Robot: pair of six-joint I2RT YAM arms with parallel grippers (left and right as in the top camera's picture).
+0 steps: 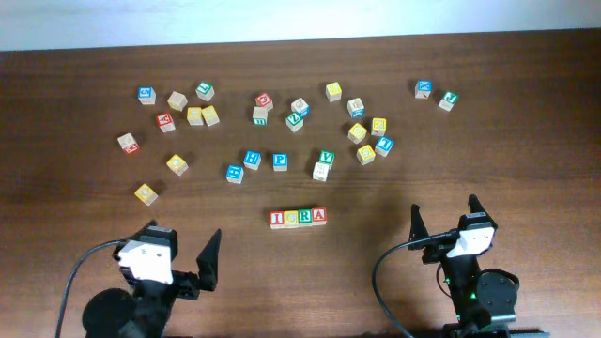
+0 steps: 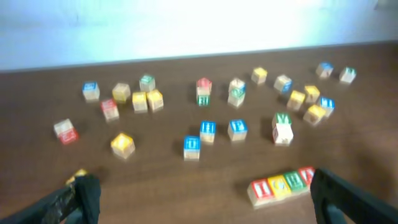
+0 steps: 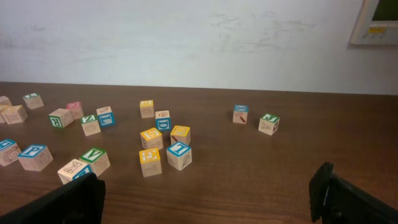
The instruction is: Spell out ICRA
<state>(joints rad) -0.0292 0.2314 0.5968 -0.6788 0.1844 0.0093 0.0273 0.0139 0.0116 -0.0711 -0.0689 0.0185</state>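
Four wooden cubes stand touching in a row at the table's middle front: red-lettered I [image 1: 277,219], yellow C [image 1: 291,218], green-lettered R [image 1: 305,217] and red-lettered A [image 1: 319,216]. The left wrist view shows the same row, blurred, at the lower right: I [image 2: 260,188], C [image 2: 278,185], R [image 2: 293,180], and A [image 2: 306,175] partly behind my right finger. My left gripper [image 1: 178,244] [image 2: 205,205] is open and empty, low and left of the row. Open and empty too, my right gripper [image 1: 445,216] [image 3: 205,202] sits to the row's right; the row is out of its wrist view.
Many other letter cubes lie scattered across the far half, among them blue H [image 1: 252,159], blue P [image 1: 280,161] and green V [image 1: 326,157] just behind the row. A yellow cube [image 1: 146,193] lies ahead of my left gripper. Cables loop beside both arm bases.
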